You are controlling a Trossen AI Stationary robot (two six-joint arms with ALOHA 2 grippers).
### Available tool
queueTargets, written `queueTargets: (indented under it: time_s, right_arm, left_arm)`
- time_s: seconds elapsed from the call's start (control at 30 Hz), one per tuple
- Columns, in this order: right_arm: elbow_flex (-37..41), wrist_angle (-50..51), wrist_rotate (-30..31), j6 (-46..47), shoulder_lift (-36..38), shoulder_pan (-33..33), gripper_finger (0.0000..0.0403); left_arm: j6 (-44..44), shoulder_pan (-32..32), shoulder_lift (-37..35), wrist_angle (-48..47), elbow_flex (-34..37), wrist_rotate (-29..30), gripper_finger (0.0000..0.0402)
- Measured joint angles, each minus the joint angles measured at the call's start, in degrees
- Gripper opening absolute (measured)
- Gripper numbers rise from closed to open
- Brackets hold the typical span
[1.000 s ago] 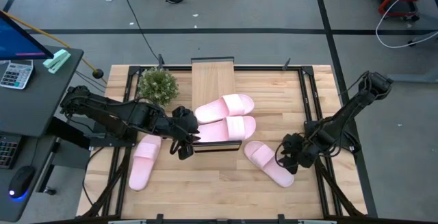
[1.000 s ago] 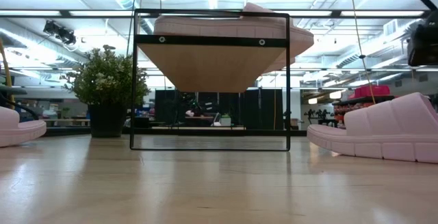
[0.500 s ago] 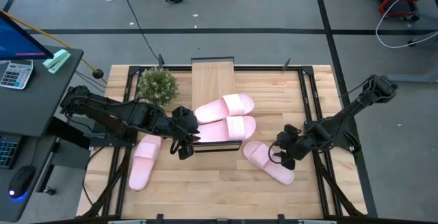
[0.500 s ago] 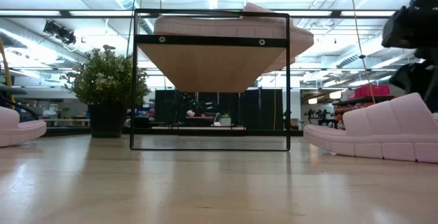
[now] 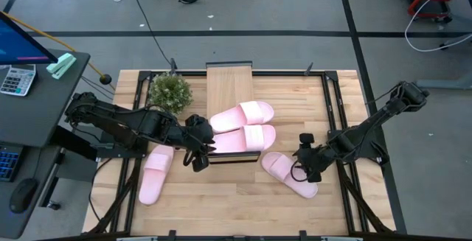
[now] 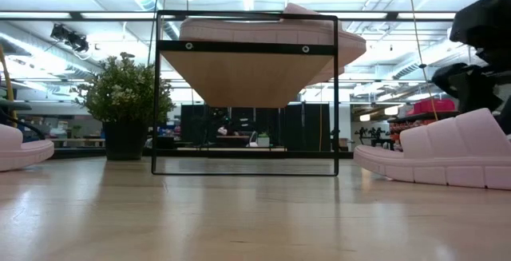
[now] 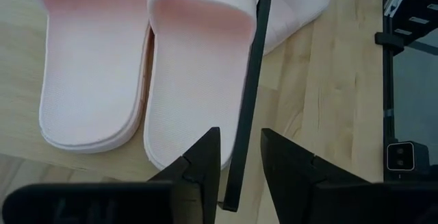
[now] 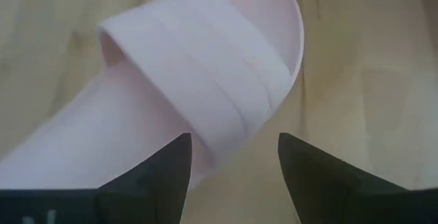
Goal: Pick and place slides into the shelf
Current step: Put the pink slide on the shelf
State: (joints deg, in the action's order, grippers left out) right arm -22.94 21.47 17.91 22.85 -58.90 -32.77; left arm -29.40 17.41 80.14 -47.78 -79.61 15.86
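Two pink slides (image 5: 245, 126) lie side by side on the shelf's plank (image 5: 229, 86). A third slide (image 5: 155, 173) rests sole-down on the table at the left, and a fourth (image 5: 289, 175) at the right. My left gripper (image 7: 239, 159) is open at the shelf's near left corner, its fingers on either side of the black frame bar (image 7: 248, 94); whether they touch it does not show. My right gripper (image 8: 236, 162) is open just above the fourth slide, by its strap (image 8: 205, 80), and is also seen in the low view (image 6: 479, 53).
A potted plant (image 5: 169, 91) stands at the far left of the table beside the shelf. Black rails (image 5: 335, 108) run along the table's sides. A desk with a calculator (image 5: 16, 79) stands left of the table. Bare wood (image 5: 221, 197) lies along the near edge.
My right gripper has moved toward the table's left, from beside the fourth slide to above it near its strap. The left arm and the other slides have stayed put; the fourth slide has shifted slightly to the left.
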Motion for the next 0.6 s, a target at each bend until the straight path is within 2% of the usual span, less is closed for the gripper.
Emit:
queueTargets:
  time_s: [0.13,0.37,0.5,0.6]
  right_arm:
    - [-0.5,-1.7,1.9,-5.5,-3.6,0.0,0.0224]
    - [-6.9,-1.9,4.5,-13.7,-12.4,-1.3,0.0224]
    - [-8.7,-2.1,5.8,-12.4,-17.1,-1.3,0.0217]
    - [-10.1,-0.9,7.6,-6.8,-19.7,-1.2,0.0177]
  left_arm:
    - [-1.1,0.0,0.0,0.0,0.0,0.0,0.0110]
    - [-1.9,0.0,0.0,-0.1,0.0,0.0,0.0108]
    - [-1.9,0.0,0.0,-0.1,0.0,0.0,0.0107]
    - [-1.9,0.0,0.0,-0.1,-0.1,0.0,0.0107]
